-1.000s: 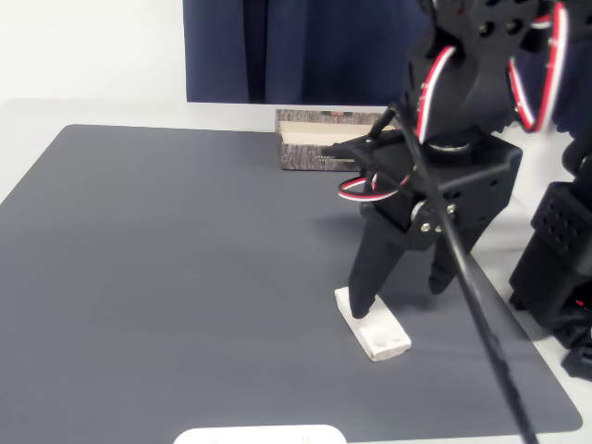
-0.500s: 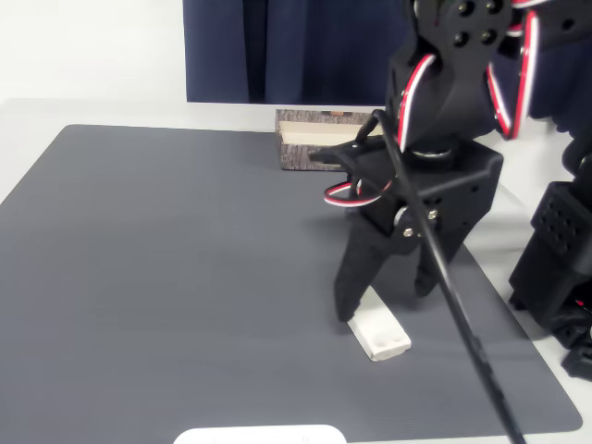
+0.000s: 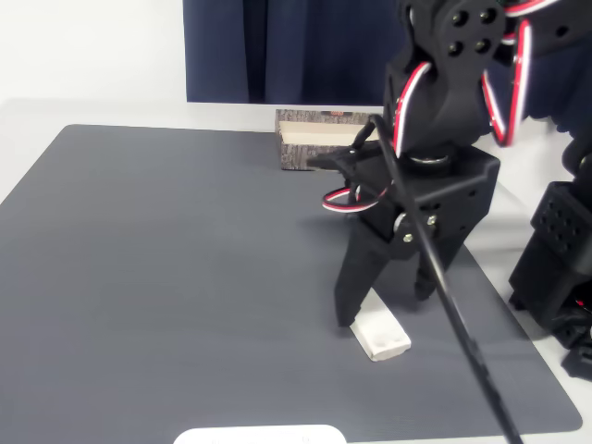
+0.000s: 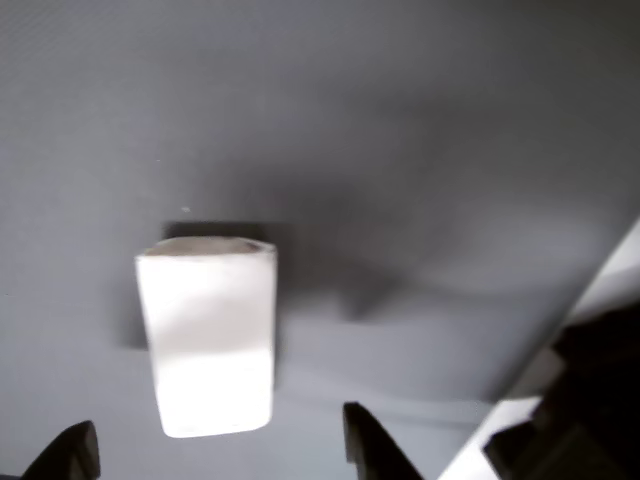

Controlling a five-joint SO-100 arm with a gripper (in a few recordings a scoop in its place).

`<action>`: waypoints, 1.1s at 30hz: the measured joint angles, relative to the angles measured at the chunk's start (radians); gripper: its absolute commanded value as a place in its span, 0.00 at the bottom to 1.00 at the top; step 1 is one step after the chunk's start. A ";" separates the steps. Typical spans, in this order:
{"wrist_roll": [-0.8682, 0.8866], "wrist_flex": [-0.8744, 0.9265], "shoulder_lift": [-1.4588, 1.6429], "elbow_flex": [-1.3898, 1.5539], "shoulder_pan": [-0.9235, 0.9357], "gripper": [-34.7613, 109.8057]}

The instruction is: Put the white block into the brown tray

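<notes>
Two black gripper [image 3: 384, 310] fingers stand spread wide astride your small flat white block [image 4: 208, 335] on the dark mat; brown bark-patterned tray [image 3: 314, 141] sits well behind, half hidden by the arm.

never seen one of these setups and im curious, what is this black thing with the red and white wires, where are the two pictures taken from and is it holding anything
The black thing is a small robot arm; its red and white wires feed its motors. At its tip is a two-finger pincer for picking things up.

One picture comes from a camera standing still at the edge of the table. The other comes from a camera riding on the arm's wrist, looking down past the fingertips.

On the table lies a dark grey mat. On it sits the white block, lying flat. At the far edge of the mat stands the brown tray, partly hidden behind the arm.

Nothing is held. The pincer is open, and in the wrist view the block lies between the two fingertips, lined up for a grasp.
</notes>
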 measured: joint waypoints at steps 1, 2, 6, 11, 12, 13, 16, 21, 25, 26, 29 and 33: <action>0.000 0.003 0.000 0.000 0.000 0.62; 0.000 0.006 0.000 0.000 0.000 0.62; 0.000 0.011 0.000 0.003 0.000 0.62; 0.026 0.012 0.000 0.026 0.000 0.63; 0.031 0.012 0.000 0.031 0.000 0.63; 0.035 0.012 0.000 0.032 0.000 0.63; 0.038 0.011 0.000 0.040 0.003 0.63; 0.044 -0.029 0.000 0.071 0.006 0.63; 0.044 -0.064 0.000 0.080 0.006 0.63; 0.044 -0.064 0.000 0.080 0.006 0.63; 0.044 -0.081 0.000 0.080 0.006 0.62; 0.044 -0.098 0.000 0.080 0.006 0.62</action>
